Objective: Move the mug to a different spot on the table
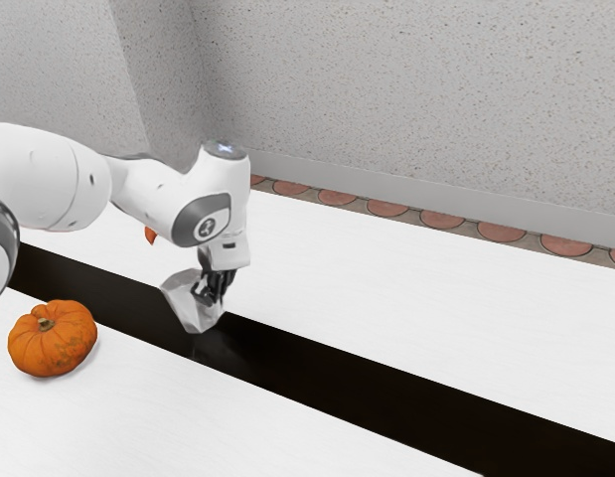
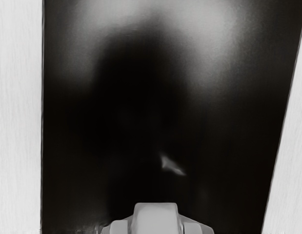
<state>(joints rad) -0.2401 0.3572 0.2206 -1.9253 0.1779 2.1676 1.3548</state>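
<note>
Clamped on the grey mug (image 1: 191, 306) with the claw (image 1: 212, 288), black fingers pinching its wall near the rim, to judge from the exterior view. Held tilted rather than upright, low over the black band (image 1: 386, 393) crossing the white worktop (image 1: 406, 288). Cannot tell whether touching the band with its lowest edge or hanging just clear. From the wrist, the mug (image 2: 155, 219) just under the hand, directly above the black band (image 2: 141, 97), with white worktop (image 2: 19, 122) on either side of the band.

Also present: an orange pumpkin (image 1: 52, 338) on the white surface on the camera's side of the band, well apart from the mug. A small orange thing (image 1: 150, 236) on the far side of the band, mostly hidden behind the arm (image 1: 138, 189) and not identifiable.

Probably mid-carry, set-down not yet done.

Possible trouble from here, as judgement only:
- Slipping or swinging in the grip, being pinched at one wall and hanging off to one side. Likely made worse by any quick sideways move.
- Scraping or snagging on the band if carried this low.
- Tipping on release if lowered while tilted, landing on an edge instead of the base and rolling away.
- Bumping the pumpkin if carried toward that side of the band.

Safer: lift slightly, travel slowly, level before opening.
</note>
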